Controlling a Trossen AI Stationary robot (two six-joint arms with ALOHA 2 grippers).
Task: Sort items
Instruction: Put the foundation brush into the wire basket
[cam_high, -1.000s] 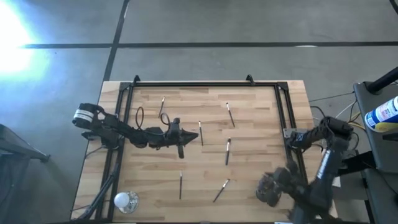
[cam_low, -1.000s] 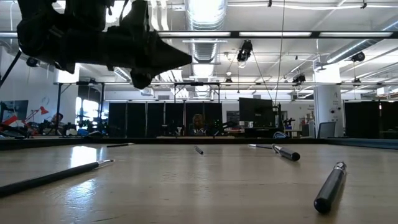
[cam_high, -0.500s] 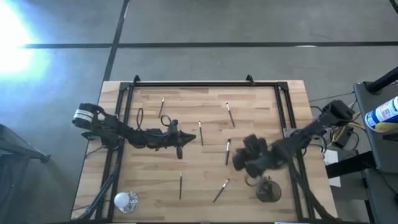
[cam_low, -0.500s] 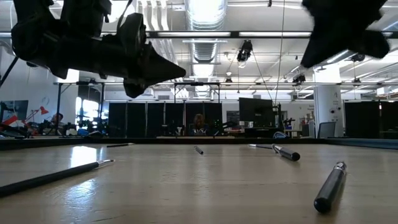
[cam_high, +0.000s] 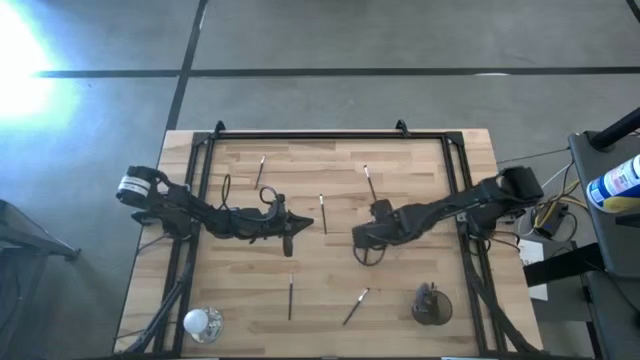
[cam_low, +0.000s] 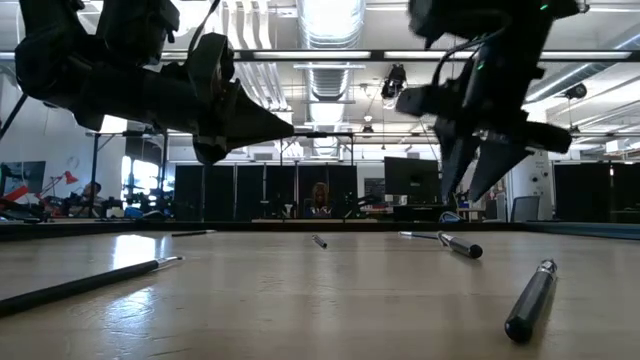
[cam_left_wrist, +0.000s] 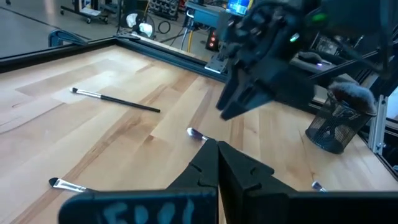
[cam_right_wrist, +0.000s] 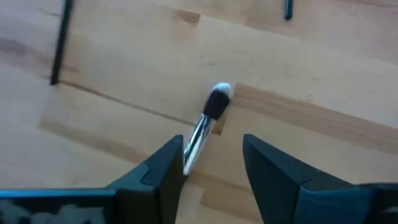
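Several slim brushes lie flat on the wooden table (cam_high: 420, 160): one at the far left (cam_high: 262, 170), one at the far middle (cam_high: 370, 183), one in the middle (cam_high: 322, 212), and two near the front (cam_high: 290, 297) (cam_high: 355, 305). My right gripper (cam_right_wrist: 211, 168) is open above mid-table (cam_high: 365, 240). Its fingers stand on either side of a brush with a dark head and silver ferrule (cam_right_wrist: 208, 121), clear of the table in the low view (cam_low: 475, 190). My left gripper (cam_left_wrist: 217, 162) is shut and empty, left of centre (cam_high: 290, 238).
A dark mesh cup (cam_high: 430, 305) with a fluffy brush head in it (cam_left_wrist: 351, 93) stands at the near right. A clear container with a white top stands at the near left corner. A black frame (cam_high: 320, 135) runs along the table's far and side edges.
My right gripper has swung from over the dark cup at the near right toward the table's left and far side, and now hangs over a brush at mid-table. The cup, hidden before, shows again with a brush in it.
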